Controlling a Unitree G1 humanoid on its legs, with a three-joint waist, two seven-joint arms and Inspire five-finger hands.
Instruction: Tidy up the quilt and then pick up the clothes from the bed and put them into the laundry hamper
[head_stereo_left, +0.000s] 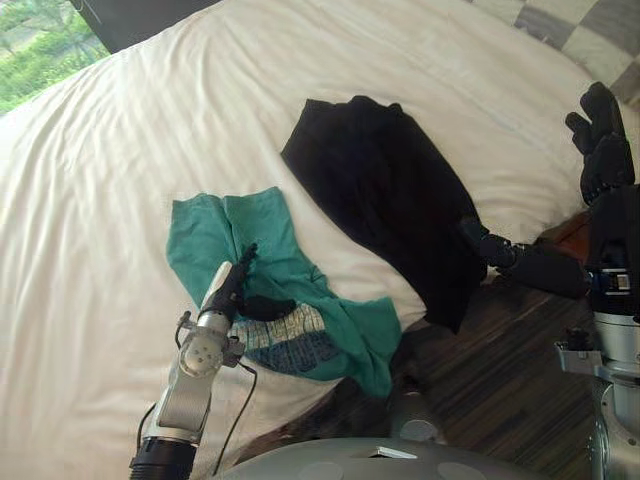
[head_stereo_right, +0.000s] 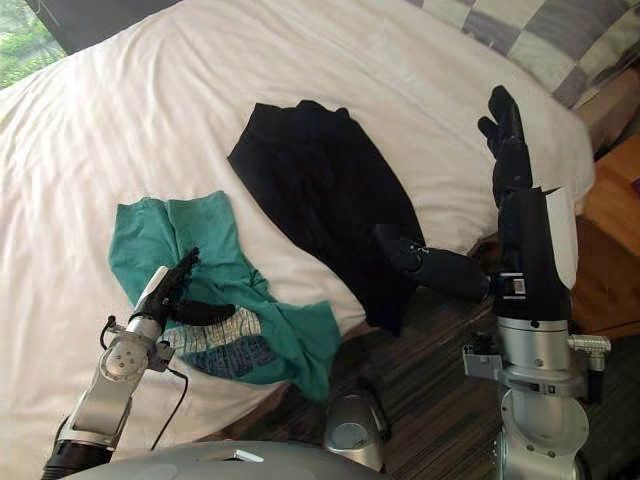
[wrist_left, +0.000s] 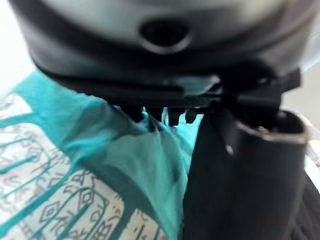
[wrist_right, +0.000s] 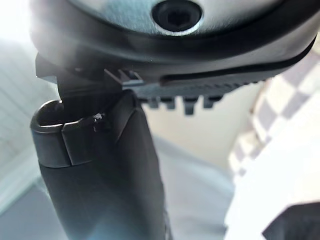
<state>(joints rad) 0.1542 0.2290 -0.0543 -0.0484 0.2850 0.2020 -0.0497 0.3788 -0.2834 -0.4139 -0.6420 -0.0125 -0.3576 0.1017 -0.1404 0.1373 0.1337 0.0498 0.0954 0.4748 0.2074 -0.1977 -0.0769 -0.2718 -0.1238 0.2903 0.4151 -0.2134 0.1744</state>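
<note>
Along the near edge of the white quilt, the left hand rests on the teal printed T-shirt, fingers straight and spread from the thumb, nothing gripped. The right hand is raised off to the side, fingers straight and upright and holding nothing, its thumb jutting toward the black garment. Risks, as I judge them: the tee's lower hem already droops over the quilt's edge toward the wooden floor, so a shallow pinch or a sideways drag could pull the whole shirt off. Closing the fingers flat could also catch the quilt beneath and rumple it. The black garment hangs over the same edge. The right thumb is near enough to snag or nudge it down if that arm swings in carelessly. I cannot tell where the hamper stands, so the carry route is a guess. Count: clothes lying on the quilt, two (one teal tee, one black piece). Quilt, one. Checked pillow, one. Hands, two, both empty.
</note>
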